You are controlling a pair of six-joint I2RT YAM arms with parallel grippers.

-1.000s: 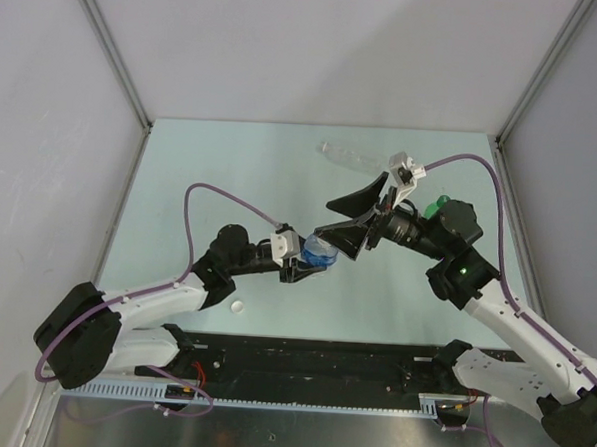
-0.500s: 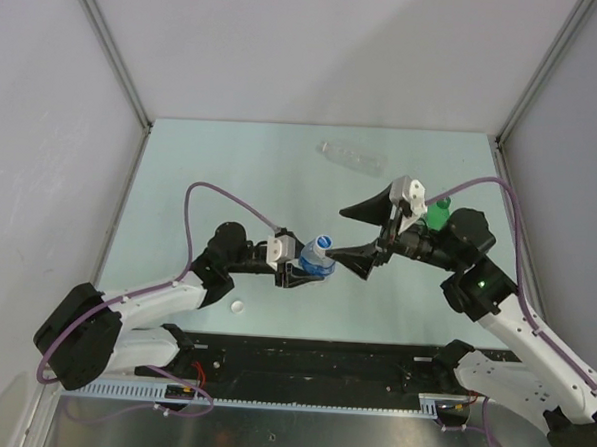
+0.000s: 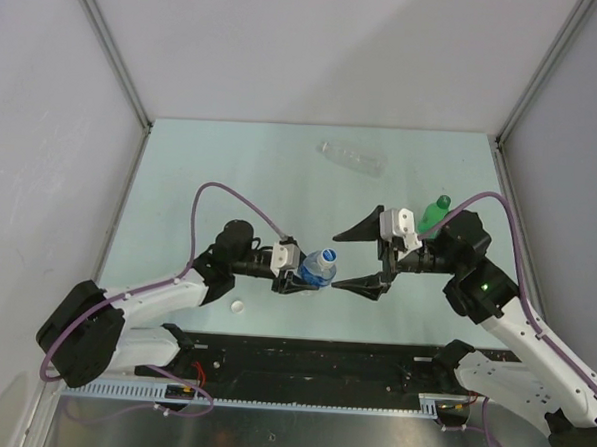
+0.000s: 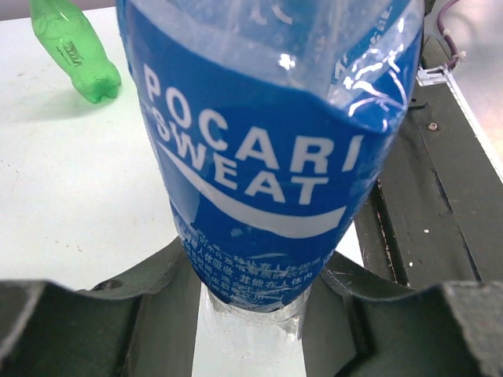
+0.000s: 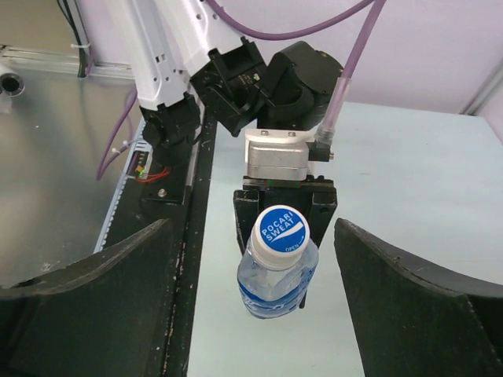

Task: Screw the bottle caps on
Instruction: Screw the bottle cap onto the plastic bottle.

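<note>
My left gripper (image 3: 304,272) is shut on the lower body of the blue-label bottle (image 3: 317,267) and holds it above the table, neck pointing at the right gripper. In the left wrist view the jaws (image 4: 251,314) pinch the bottle (image 4: 267,157) just under its label. A white cap (image 5: 283,229) with a blue printed top sits on its neck. My right gripper (image 3: 354,256) is wide open and empty, a short way right of the cap; its fingers (image 5: 94,290) flank the bottle (image 5: 275,283) without touching. Another white cap (image 3: 237,305) lies on the table near the left arm.
A green bottle (image 3: 434,213) sits behind the right wrist and also shows in the left wrist view (image 4: 75,51). A clear unlabelled bottle (image 3: 352,158) lies at the back of the table. The black base rail (image 3: 311,359) runs along the near edge.
My right gripper has stayed open near the cap of the blue-label bottle and moved toward the near edge. The left gripper has kept hold and shifted the bottle slightly toward the near edge.
</note>
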